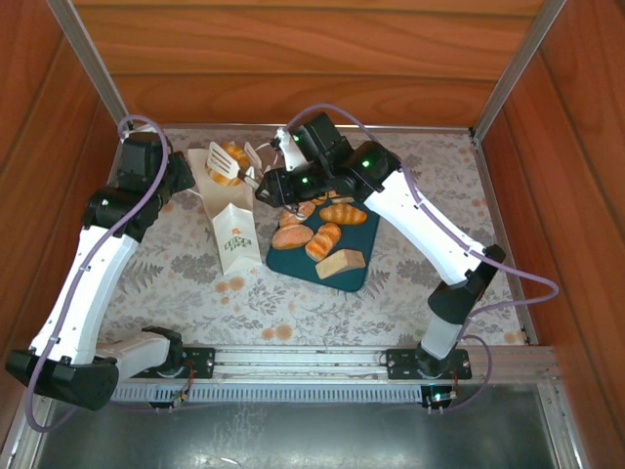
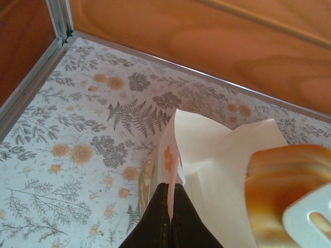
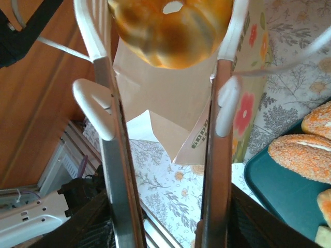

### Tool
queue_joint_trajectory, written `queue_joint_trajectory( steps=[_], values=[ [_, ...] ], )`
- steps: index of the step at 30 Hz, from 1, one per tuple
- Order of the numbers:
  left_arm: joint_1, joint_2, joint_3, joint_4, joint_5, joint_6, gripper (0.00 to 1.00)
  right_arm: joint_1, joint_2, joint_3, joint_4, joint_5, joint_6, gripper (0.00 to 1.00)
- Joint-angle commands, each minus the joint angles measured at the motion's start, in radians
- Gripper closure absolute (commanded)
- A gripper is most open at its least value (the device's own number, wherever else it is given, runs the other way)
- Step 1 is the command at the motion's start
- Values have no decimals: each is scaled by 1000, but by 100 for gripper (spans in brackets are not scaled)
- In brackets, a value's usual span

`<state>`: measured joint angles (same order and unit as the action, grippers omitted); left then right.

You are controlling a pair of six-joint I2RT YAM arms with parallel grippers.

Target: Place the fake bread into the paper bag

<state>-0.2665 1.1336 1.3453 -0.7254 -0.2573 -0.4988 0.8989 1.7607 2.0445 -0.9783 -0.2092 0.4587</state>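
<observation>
**A:** What sits nearest?

**B:** The beige wedge (image 1: 341,264), at the near edge of the teal tray (image 1: 368,231), right of centre on the floral table (image 1: 156,283). Just beyond it, several golden rolls (image 1: 323,240) lie on the same tray.

**A:** And the paper bag?

**B:** The paper bag (image 1: 235,230) stands just left of the tray, with its logo facing near and its mouth open at the far end.

**A:** What is the left gripper doing?

**B:** The left gripper (image 2: 170,194) is pressed together on the bag's top edge, pinching the paper on the left side.

**A:** And the right one?

**B:** The right gripper (image 1: 268,193) reaches across from the tray side. The white ends of the tongs it holds clamp a round roll (image 3: 168,31) directly over the bag's open mouth, farthest back.
</observation>
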Motion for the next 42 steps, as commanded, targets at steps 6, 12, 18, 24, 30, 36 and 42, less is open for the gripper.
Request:
queue_joint_trajectory(
  steps=[6,12,18,24,30,36,42],
  values=[
    [7,-12,-9,16,-5,-8,100,13,17,83,13,-27,-17,42],
    [7,-12,-14,17,-2,-6,100,13,-13,138,9,-21,-9,46],
    [7,-16,-20,17,2,-2,100,6,-92,161,-11,57,-24,47],
    [7,-20,-18,17,6,2,100,-56,-303,-17,-23,182,-9,48],
    [7,-15,-16,17,13,0,100,-189,-502,-339,-47,209,75,48],
    [7,-18,-13,18,14,1,100,-210,-617,-613,-93,186,221,48],
    [7,-20,-11,18,22,3,100,-209,-717,-839,-54,97,377,49]
  ],
)
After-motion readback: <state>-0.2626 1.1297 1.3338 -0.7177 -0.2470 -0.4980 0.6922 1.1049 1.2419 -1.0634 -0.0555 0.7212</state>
